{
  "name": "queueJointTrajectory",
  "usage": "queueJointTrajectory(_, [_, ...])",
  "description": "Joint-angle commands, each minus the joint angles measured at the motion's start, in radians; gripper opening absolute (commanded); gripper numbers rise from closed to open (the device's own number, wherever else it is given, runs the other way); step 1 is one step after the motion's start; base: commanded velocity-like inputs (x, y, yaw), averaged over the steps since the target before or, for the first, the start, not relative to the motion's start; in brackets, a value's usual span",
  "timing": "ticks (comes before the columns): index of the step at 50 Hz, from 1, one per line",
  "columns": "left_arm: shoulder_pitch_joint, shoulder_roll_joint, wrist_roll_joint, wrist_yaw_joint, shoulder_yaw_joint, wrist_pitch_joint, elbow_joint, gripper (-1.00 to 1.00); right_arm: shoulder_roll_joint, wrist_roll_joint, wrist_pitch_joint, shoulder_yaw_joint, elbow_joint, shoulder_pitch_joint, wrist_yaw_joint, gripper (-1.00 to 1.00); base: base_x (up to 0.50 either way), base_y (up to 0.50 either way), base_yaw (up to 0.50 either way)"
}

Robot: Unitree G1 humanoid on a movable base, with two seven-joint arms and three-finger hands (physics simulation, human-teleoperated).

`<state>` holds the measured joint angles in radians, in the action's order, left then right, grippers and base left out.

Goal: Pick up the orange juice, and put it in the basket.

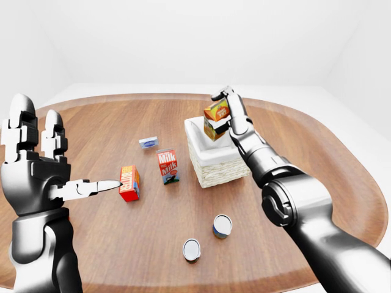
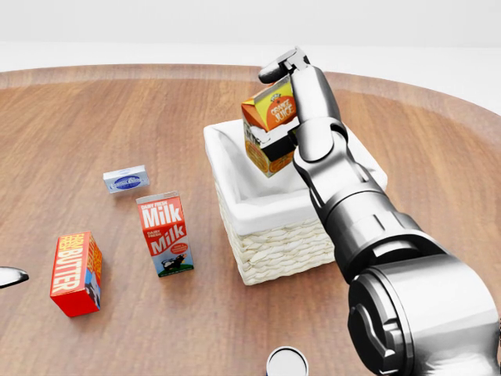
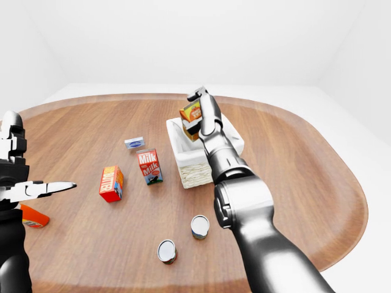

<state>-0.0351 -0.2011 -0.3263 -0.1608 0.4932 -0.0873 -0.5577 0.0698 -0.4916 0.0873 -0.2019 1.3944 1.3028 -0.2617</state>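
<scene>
Nearest the robot, two cans, one point(image 1: 192, 249) beside the other point(image 1: 222, 225), stand toward the near edge of the wooden table point(image 1: 317, 140), clear of the work. The left hand point(image 1: 36, 165) is raised at the table's left edge, its fingers spread and holding nothing, apparently parked out of the way. Mid-table, a butter box point(image 2: 75, 273), a milk carton point(image 2: 164, 233) and a small blue-and-white pack point(image 2: 126, 180) are spaced apart to the left of the basket point(image 2: 282, 243). Beyond them the right hand point(image 2: 286, 102) is clamped on the orange juice carton point(image 2: 268, 133), held tilted in the air over the white-lined wicker basket's far rim, seemingly poised to be lowered or dropped inside
</scene>
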Motion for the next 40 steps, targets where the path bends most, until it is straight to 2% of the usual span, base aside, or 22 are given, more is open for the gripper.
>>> queueJointTrajectory(1, [0.003, 0.0, -0.001, -0.001, 0.001, 0.0, 0.0, 1.0, -0.007, -0.056, 0.0, -0.012, -0.017, -0.004, -0.016, -1.0, 0.0, 0.0, 0.0])
queueJointTrajectory(40, [0.005, 0.003, -0.004, -0.004, 0.01, 0.0, -0.022, 1.0, -0.031, -0.075, 0.0, -0.011, -0.016, -0.025, -0.025, -1.0, 0.0, 0.0, 0.0])
